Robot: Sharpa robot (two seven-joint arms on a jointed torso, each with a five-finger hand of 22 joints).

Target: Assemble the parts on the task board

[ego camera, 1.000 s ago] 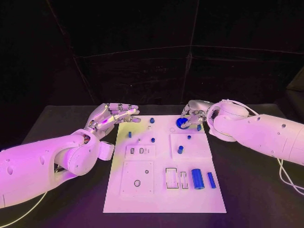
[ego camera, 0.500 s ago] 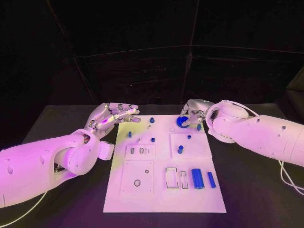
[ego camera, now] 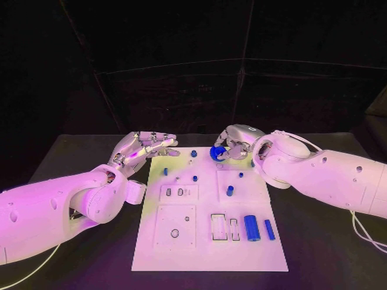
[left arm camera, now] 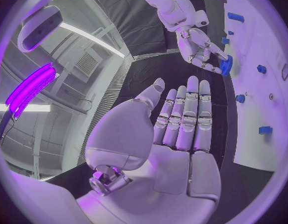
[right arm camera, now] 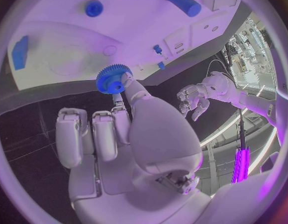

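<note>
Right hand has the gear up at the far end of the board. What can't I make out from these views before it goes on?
- Gear bore: head view, too small; the right wrist view shows it.
- Its seat on the board: too small to pick out.
- Left hand fingers: head view, bunched; the left wrist view shows them straight, holding nothing.

Blue toothed gear [ego camera: 217,153] above white task board's [ego camera: 207,248] far edge (small blue pegs upright).

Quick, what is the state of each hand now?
Left hand: open, holding nothing.
Right hand: holding the blue gear in its fingertips.
</note>
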